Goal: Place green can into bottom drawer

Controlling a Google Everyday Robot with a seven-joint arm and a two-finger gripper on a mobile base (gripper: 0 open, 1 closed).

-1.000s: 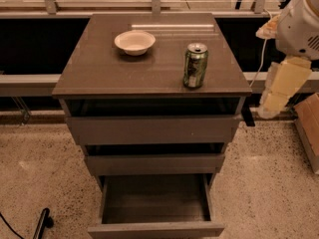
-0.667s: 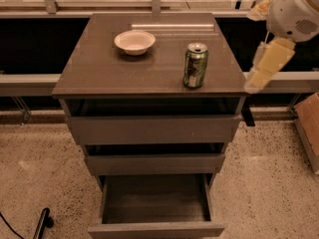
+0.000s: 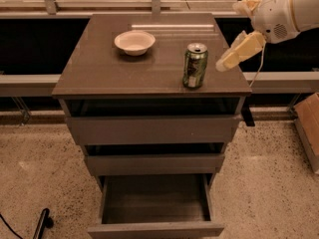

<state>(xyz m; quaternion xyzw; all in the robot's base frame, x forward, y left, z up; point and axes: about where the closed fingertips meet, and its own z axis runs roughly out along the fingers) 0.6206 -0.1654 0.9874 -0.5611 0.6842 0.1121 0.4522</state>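
Observation:
The green can (image 3: 194,65) stands upright on the right part of the grey-brown cabinet top (image 3: 99,68), with its silver top and pull tab showing. The bottom drawer (image 3: 155,229) is pulled out and its inside is bare. My arm comes in from the upper right. The gripper (image 3: 225,62) hangs just right of the can, at about the can's height, over the cabinet's right edge, and does not touch the can.
A white bowl (image 3: 134,42) sits at the back left of the cabinet top. The two upper drawers (image 3: 152,129) stand slightly ajar. A cardboard box (image 3: 309,128) is on the floor at right. A dark cable and post (image 3: 42,224) are at lower left.
The arm has swung up and left, from beside the cabinet's right side to close beside the can. The can, bowl and drawers have not moved.

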